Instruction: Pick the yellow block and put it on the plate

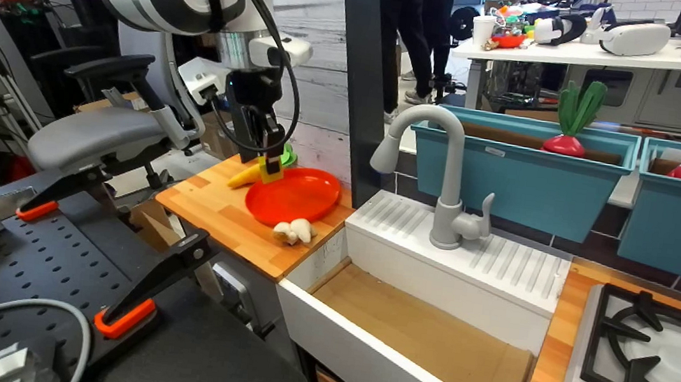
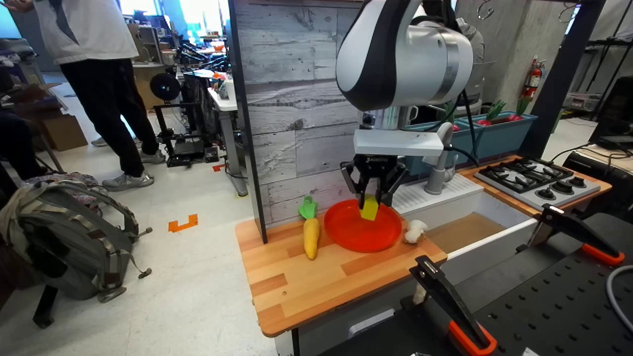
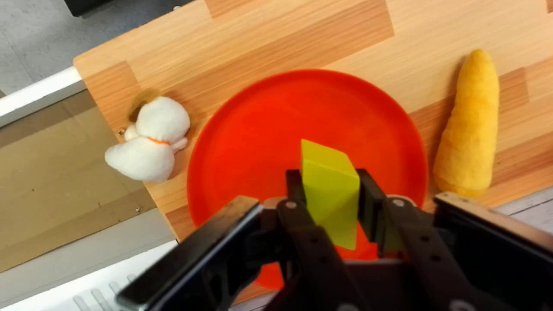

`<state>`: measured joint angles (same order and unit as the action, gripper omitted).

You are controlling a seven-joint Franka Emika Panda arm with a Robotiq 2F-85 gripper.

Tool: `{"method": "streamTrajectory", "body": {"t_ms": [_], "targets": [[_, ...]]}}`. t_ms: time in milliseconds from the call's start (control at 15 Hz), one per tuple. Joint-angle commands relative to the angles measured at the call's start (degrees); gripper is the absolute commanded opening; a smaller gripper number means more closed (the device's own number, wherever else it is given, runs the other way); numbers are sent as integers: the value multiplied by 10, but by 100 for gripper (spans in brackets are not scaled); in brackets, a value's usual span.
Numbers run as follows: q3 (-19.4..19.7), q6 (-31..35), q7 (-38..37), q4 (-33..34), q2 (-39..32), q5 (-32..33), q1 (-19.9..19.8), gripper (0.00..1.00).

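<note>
The yellow block (image 3: 330, 194) is held between the two fingers of my gripper (image 3: 332, 183) and sits tilted in the wrist view. The block also shows in both exterior views (image 1: 271, 178) (image 2: 369, 210), hanging below the fingertips. My gripper is shut on it and points down. The round red-orange plate (image 3: 259, 129) lies on the wooden counter beneath the block; it also shows in both exterior views (image 1: 301, 199) (image 2: 346, 232). The block appears held above the plate, apart from it; the exact height is hard to tell. The gripper hides the plate's lower part in the wrist view.
A plush yellow carrot (image 3: 468, 125) with a green top (image 2: 308, 207) lies beside the plate. A white plush lump (image 3: 151, 147) lies at the plate's other side, near the sink (image 1: 415, 321). A grey faucet (image 1: 452, 165) and a plank wall (image 2: 296, 99) stand behind.
</note>
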<state>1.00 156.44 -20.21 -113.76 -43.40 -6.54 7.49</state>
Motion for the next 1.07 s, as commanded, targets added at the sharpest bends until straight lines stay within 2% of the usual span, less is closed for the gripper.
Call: {"method": "streamTrajectory", "body": {"t_ms": [0, 400, 733, 800, 867, 1000], "targets": [[11, -28, -9, 54, -43, -4, 9, 8], [40, -40, -38, 104, -103, 8, 35, 8], [48, -47, -45, 134, -131, 5, 46, 8], [52, -52, -49, 138, -134, 7, 50, 58], [52, -56, -49, 142, -137, 7, 50, 58], [49, -69, -49, 150, -139, 5, 47, 72]]}}
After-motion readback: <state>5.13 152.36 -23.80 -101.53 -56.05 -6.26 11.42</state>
